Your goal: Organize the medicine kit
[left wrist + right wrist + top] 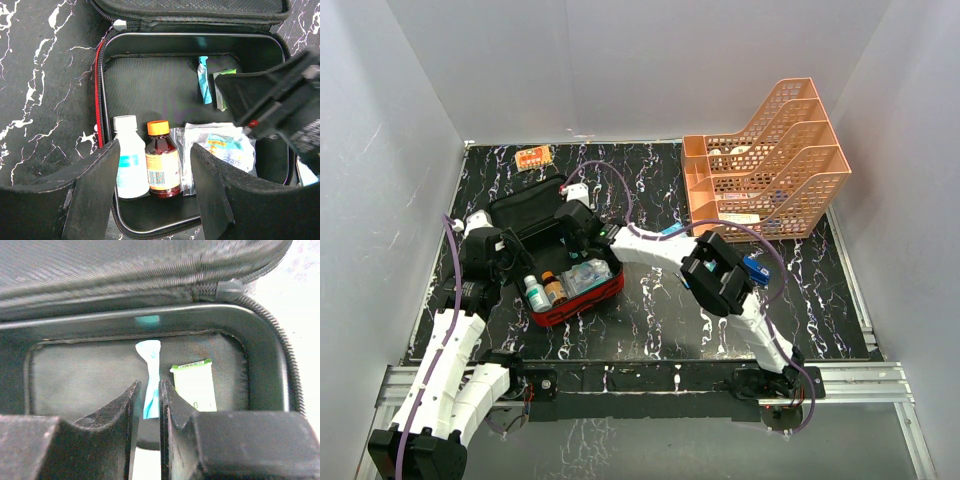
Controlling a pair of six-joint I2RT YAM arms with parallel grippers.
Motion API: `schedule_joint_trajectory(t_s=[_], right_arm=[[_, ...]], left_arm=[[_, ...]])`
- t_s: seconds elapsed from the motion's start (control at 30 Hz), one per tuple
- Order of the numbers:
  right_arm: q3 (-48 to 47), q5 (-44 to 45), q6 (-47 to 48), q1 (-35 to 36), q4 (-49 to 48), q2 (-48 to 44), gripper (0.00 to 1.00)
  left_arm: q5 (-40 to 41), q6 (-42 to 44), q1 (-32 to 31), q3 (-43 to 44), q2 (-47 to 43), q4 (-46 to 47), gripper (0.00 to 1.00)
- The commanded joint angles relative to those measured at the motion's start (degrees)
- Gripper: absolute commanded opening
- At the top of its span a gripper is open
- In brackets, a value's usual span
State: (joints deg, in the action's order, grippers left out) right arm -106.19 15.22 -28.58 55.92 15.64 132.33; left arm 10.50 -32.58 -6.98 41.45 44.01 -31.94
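Observation:
The red medicine kit (582, 300) lies open with its lid (525, 203) tipped back. On its black lining (150, 85) lie a white bottle (129, 160) and an amber bottle with an orange cap (161, 160), next to a clear bag of packets (220, 147). A blue sachet (150, 370) and a green-and-white packet (194, 387) lie at the far end. My right gripper (147, 387) reaches into that far end, jaws a narrow gap apart, and the sachet shows through the gap, lying on the lining. At the kit's near edge my left gripper (155, 160) hovers open and empty.
An orange tiered tray (770, 150) stands at the back right with small items in it. An orange blister pack (533, 157) lies at the back left. White walls close in on three sides.

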Motion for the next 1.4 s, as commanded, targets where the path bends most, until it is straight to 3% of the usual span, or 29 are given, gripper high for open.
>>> schedule_joint_trajectory(t_s=[0.0, 0.17, 0.33, 0.6, 0.9, 1.37], right_arm=[[0.8, 1.9, 0.6, -0.3, -3.3, -11.1, 0.19], [6.7, 3.2, 0.2, -1.6, -4.7, -17.4, 0.23], [14.0, 7.8, -0.4, -4.5, -4.9, -22.2, 0.35], [22.7, 7.6, -4.5, -10.6, -3.6, -23.0, 0.39], [18.0, 7.5, -2.1, -11.3, 1.7, -13.9, 0.43], [15.2, 8.3, -1.8, -11.4, 3.1, -8.1, 0.41]], left_arm=[[0.0, 0.5, -0.2, 0.0, -0.3, 0.0, 0.57], [0.0, 0.5, -0.2, 0.0, -0.5, 0.0, 0.57], [-0.1, 0.5, -0.1, 0.0, -0.5, -0.1, 0.57], [0.0, 0.5, -0.2, 0.0, -0.1, 0.0, 0.57], [0.2, 0.3, -0.2, 0.2, 0.3, -0.3, 0.57], [0.3, 0.4, -0.2, 0.2, 0.6, -0.3, 0.57]])
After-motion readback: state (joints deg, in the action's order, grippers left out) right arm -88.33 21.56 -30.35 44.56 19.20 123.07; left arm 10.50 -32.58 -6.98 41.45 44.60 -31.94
